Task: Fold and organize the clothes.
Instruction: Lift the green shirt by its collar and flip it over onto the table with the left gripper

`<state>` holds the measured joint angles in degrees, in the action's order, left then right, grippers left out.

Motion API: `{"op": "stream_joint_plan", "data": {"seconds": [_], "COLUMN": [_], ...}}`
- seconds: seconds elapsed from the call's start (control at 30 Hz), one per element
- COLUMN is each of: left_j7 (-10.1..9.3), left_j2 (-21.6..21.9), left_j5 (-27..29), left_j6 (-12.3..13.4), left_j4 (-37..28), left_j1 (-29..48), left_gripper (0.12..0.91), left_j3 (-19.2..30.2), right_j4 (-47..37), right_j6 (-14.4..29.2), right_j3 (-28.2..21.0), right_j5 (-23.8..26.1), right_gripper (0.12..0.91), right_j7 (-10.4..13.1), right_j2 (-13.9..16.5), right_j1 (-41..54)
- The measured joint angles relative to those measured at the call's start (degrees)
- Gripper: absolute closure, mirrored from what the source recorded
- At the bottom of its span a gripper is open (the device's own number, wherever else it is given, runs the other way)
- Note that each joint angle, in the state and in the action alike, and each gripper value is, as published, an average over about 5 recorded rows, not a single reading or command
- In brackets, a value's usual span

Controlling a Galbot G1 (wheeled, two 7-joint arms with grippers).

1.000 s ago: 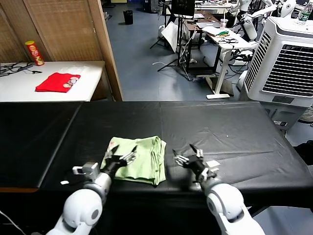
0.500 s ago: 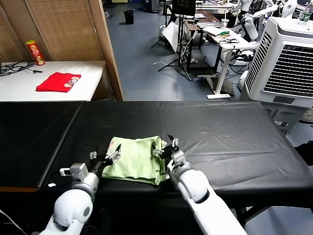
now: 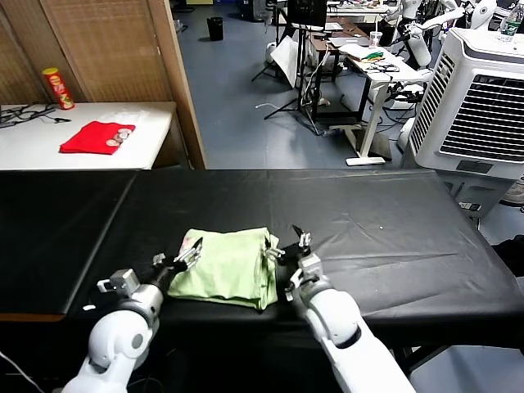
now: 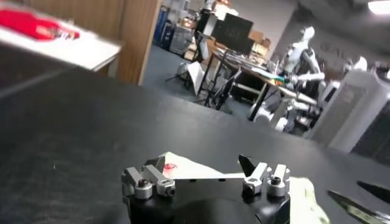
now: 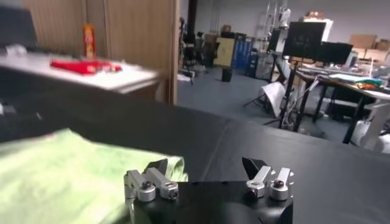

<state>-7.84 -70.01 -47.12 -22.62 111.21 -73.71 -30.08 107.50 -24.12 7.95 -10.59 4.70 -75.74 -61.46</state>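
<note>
In the head view, no writing can be read. The folded pale green T-shirt (image 3: pixel 228 277) lies at lower centre on the black table (image 3: pixel 385 221), flanked by the open left gripper (image 3: pixel 182 256) and open right gripper (image 3: pixel 288 246); the right has drawn in since a second ago.

In the left wrist view, red-pink dots (image 4: pixel 169 166) are seen.

In the right wrist view, the shirt (image 5: pixel 55 176) fills the lower left.

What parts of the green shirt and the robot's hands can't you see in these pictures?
- The green T-shirt: folded, so its sleeves and inner layers are hidden in every view.
- Left wrist view: the left tool covers most of the shirt; only a corner with red dots and a part right of the tool show.
- Right wrist view: the shirt is cut off by the frame edge and blurred.
- Head view: whether the right tool touches the shirt's edge is too small to tell.
</note>
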Motion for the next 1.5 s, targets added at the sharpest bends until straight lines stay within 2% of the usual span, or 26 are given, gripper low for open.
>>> {"op": "stream_joint_plan", "data": {"seconds": [0.17,0.37,0.47,0.57,0.8,0.87,0.93,1.0,1.2,1.37,1.5], "left_j7": [0.74,1.14,1.22,1.23,0.94,0.79,0.38,-0.35,-2.56,-3.19,-3.13], "left_j2": [0.04,0.28,0.3,0.25,0.12,0.11,0.06,0.01,1.33,4.37,8.51], "left_j5": [-6.8,-12.27,-13.68,-14.31,-15.86,-15.7,-14.78,-12.76,-1.8,7.27,12.93], "left_j6": [0.45,0.56,0.58,0.59,0.3,0.22,0.09,-0.04,-0.19,-0.47,-0.89], "left_j4": [-3.0,-5.31,-5.69,-6.09,-6.21,-5.96,-5.48,-4.85,-2.52,-1.06,0.08], "left_j1": [0.51,0.12,-0.39,-0.71,-1.13,-1.2,-1.3,-1.4,-1.35,-1.26,-1.75], "left_gripper": [0.232,0.232,0.271,0.402,0.797,0.863,0.892,0.885,0.89,0.89,0.89], "left_j3": [-1.71,-2.64,-2.78,-2.9,-3.31,-3.43,-3.63,-3.95,-5.63,-7.92,-10.29], "right_j4": [5.41,8.85,9.45,9.84,10.38,10.52,10.7,10.83,10.28,9.92,9.57], "right_j6": [-0.07,-0.09,-0.12,-0.15,-0.15,-0.15,-0.15,-0.16,0.22,0.34,0.35], "right_j3": [3.08,4.97,5.21,5.35,6.01,6.23,6.5,6.85,8.25,8.84,8.79], "right_j5": [-2.61,-2.97,-3.0,-3.01,-3.01,-3.0,-2.94,-2.6,-0.13,0.35,0.39], "right_gripper": [0.227,0.227,0.227,0.227,0.227,0.227,0.227,0.227,0.227,0.227,0.227], "right_j7": [-0.37,-0.45,-0.45,-0.45,-0.45,-0.45,-0.43,-0.36,-0.28,-0.29,-0.29], "right_j2": [1.86,2.22,2.1,2.0,1.98,1.95,1.86,1.75,1.63,1.78,1.89], "right_j1": [-3.99,-7.1,-7.65,-8.05,-8.79,-8.98,-9.23,-9.58,-10.62,-10.71,-10.45]}}
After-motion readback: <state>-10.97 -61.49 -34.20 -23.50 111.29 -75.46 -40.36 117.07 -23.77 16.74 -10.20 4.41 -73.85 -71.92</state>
